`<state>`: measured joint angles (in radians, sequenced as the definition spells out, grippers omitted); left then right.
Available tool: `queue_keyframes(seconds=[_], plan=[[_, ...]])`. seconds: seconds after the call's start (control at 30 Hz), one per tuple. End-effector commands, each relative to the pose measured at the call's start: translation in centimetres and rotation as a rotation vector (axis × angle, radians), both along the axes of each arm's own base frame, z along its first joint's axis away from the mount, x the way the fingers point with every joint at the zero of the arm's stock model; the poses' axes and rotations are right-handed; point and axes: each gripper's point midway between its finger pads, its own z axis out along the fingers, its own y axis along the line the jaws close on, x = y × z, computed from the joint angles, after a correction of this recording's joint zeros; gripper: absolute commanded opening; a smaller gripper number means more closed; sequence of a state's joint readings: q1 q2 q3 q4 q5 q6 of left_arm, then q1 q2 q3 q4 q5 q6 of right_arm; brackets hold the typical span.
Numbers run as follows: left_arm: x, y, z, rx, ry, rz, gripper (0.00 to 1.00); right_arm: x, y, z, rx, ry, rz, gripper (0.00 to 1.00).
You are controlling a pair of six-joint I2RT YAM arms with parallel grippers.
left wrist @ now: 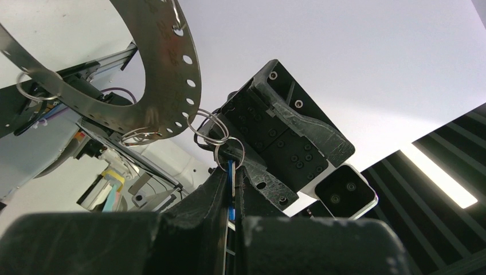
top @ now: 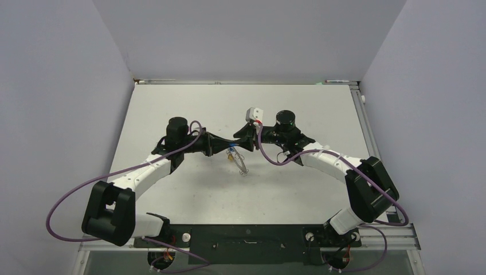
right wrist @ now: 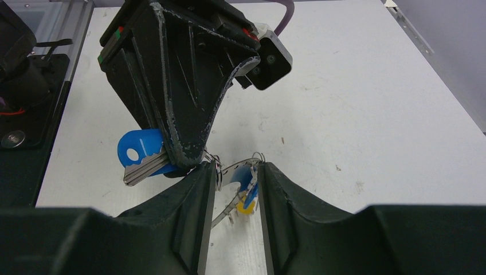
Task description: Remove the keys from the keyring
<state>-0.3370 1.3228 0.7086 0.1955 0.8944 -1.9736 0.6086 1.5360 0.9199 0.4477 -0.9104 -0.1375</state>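
Observation:
The keyring is a thin, flat, perforated silver band (left wrist: 172,74) carrying small split rings (left wrist: 209,129). It hangs between the two grippers above the table (top: 242,165). My left gripper (left wrist: 232,172) is shut on a key with a blue tag (right wrist: 140,154); the tag shows as a blue sliver between its fingers. My right gripper (right wrist: 236,169) is open, and its jaws stand by the small split rings at the key. A blue tag (right wrist: 240,174) and a yellow tag (right wrist: 245,207) dangle below them. The grippers meet tip to tip at mid-table, left (top: 226,148) and right (top: 239,143).
The white table (top: 189,114) has grey walls at the back and both sides. A black base rail (top: 246,235) runs along the near edge. The right wrist's white camera (top: 253,113) sticks up above the grippers.

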Motion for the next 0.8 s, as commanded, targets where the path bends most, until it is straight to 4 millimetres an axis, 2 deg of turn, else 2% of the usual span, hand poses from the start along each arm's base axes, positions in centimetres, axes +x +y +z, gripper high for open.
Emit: queue_keyframes(seconds=[0.0,0.23,0.33,0.43,0.5,0.6,0.77], plan=[[-0.2,-0.3,2.1,-0.033,-0.1,-0.026,0.0,0.0,1.0,1.8,0.043,-0.055,0.052,0.29],[-0.2,-0.3,2.1,-0.033,-0.099,-0.029,0.0,-0.5,0.8,0.5,0.001,-0.056,0.078,0.27],[-0.2,-0.4,2.0,-0.033,-0.096,-0.029,0.0,-0.4,0.8,0.5,0.001,-0.064,0.077,0.21],[-0.1,-0.3,1.9,-0.03,-0.095,-0.026,0.0,-0.5,0.8,0.5,-0.001,-0.063,0.078,0.06],[0.1,-0.1,1.9,-0.029,-0.093,-0.019,0.0,-0.5,0.7,0.5,-0.003,-0.064,0.073,0.05],[0.6,0.4,1.7,-0.023,-0.091,0.003,0.0,-0.4,0.3,1.0,0.007,-0.074,0.04,0.05],[0.8,1.2,0.2,0.01,-0.064,0.03,0.0,-0.8,-0.7,3.5,0.082,-0.152,-0.026,0.05]])
